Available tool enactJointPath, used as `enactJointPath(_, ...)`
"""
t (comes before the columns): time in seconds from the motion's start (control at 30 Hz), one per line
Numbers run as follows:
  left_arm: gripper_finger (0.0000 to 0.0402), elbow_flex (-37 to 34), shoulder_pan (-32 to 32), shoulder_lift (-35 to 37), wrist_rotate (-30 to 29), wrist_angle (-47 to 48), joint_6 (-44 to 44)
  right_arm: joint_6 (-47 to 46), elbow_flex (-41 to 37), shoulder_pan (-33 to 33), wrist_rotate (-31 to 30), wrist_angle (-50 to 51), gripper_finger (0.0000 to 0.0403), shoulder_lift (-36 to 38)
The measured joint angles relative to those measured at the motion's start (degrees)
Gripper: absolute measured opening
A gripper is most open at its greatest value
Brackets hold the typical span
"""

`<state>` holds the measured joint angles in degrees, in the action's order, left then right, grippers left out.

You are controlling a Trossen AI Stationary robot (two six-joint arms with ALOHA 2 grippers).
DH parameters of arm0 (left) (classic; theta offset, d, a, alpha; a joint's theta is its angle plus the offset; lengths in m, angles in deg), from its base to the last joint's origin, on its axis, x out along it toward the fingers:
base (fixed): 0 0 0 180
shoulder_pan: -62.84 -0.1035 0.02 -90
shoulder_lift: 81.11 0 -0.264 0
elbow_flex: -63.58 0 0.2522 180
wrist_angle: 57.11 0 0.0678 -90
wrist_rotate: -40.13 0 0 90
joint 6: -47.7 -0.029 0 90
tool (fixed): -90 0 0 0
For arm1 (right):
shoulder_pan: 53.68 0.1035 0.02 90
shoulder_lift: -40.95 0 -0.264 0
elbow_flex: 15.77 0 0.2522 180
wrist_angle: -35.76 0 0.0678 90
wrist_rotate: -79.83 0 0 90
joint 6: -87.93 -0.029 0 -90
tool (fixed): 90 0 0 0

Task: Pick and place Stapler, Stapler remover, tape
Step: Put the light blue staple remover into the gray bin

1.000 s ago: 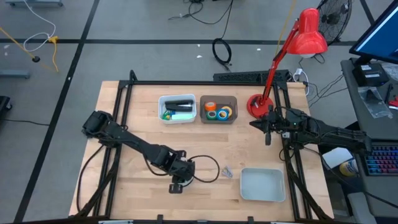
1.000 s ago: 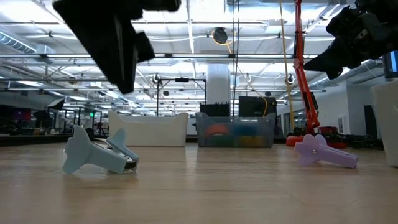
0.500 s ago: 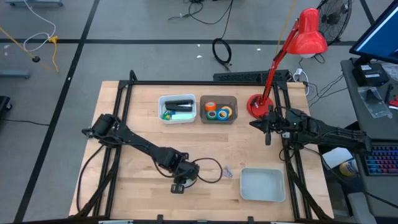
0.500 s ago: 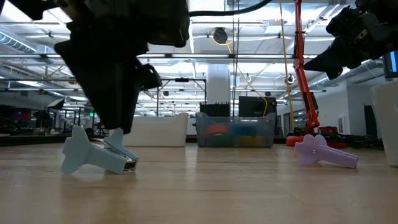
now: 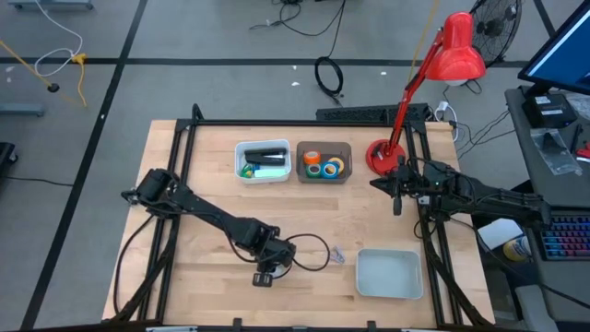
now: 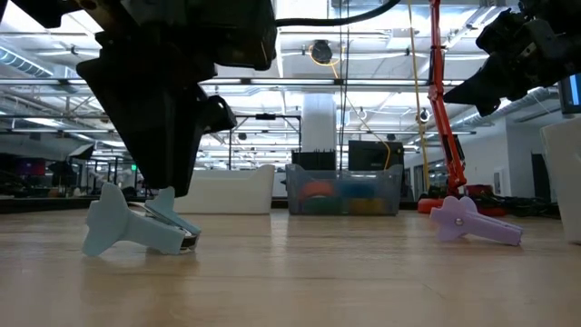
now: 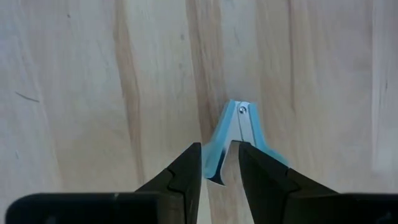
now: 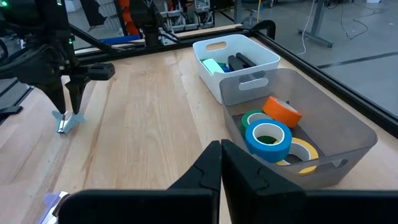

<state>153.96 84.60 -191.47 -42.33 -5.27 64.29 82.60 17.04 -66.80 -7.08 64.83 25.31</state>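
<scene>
A light blue stapler remover (image 7: pixel 240 127) lies on the wood near the table's near edge, also seen in the low view (image 6: pixel 136 232). My left gripper (image 7: pixel 220 165) stands over it, pointing down, part open. A second, lilac stapler remover (image 6: pixel 474 222) lies further right (image 5: pixel 337 254). The tape rolls sit in a grey bin (image 5: pixel 324 163): blue (image 8: pixel 267 138), orange (image 8: pixel 281 111), green (image 8: pixel 254 118) and yellow (image 8: pixel 301 151). A black stapler (image 5: pixel 265 150) lies in the white bin. My right gripper (image 8: pixel 221 148) hangs shut above the table's right side (image 5: pixel 396 205), touching nothing. My left gripper has the light blue stapler remover just below its two fingers. The fingers (image 6: pixel 168 186) come from above, pointing down. The remover's pointed end (image 7: pixel 240 109) shows beyond them, and the remover rests on the table.
A white tray (image 5: pixel 389 274) sits at the table's near right. A red desk lamp (image 5: pixel 385 155) stands at the far right corner beside my right arm. A black cable (image 5: pixel 309 249) loops by my left wrist. Bare wood lies between the bins and the removers.
My left gripper has come down from well above the table to just above the light blue stapler remover, drifting a little toward the table's right. In the last half second the remover shifted slightly along the table under the fingers. My right arm has kept still.
</scene>
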Motion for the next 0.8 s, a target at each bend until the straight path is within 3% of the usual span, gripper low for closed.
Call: enactJointPath(0.8, 0.0104, 0.05, -0.11, 0.0, -0.28, 0.91, 0.06, 0.01, 0.0, 0.0, -0.02, 0.0, 0.0004, 0.0)
